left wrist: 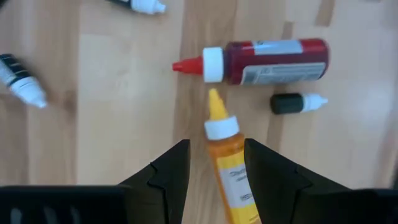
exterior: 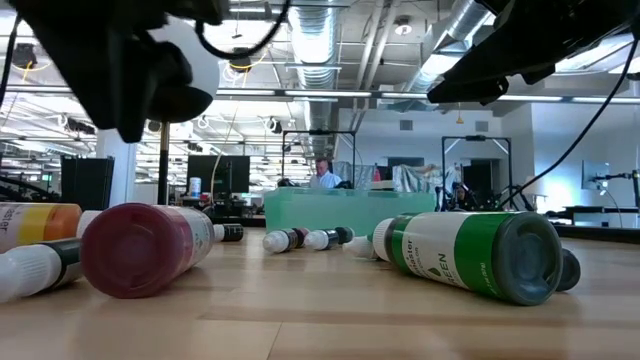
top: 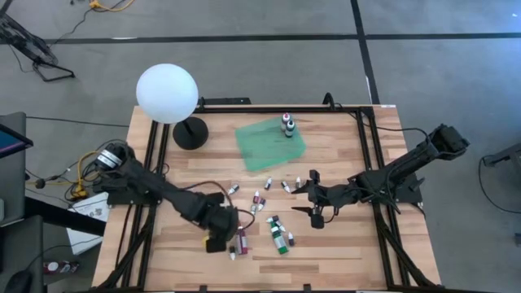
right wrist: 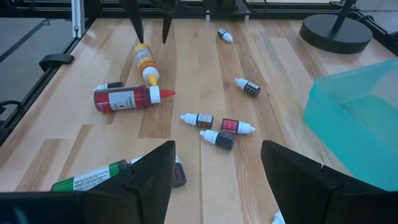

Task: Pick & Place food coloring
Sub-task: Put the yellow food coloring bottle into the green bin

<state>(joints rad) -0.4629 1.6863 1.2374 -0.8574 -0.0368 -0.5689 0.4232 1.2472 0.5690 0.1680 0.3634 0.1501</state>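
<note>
Green tray [top: 262, 142] holding two upright dropper bottles [top: 287, 124]

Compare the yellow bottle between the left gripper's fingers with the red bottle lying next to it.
The yellow bottle lies between the left gripper's fingers; the red bottle lies free, untouched. The yellow bottle has a yellow pointed tip, the red bottle a red one. They lie roughly at right angles, the yellow bottle's tip nearly meeting the red bottle's white collar. The red bottle looks somewhat thicker. Both lie flat on the wooden table and have white collars and printed labels.

Lab, ceiling ducts [exterior: 330, 50], monitors [exterior: 225, 172]
</note>
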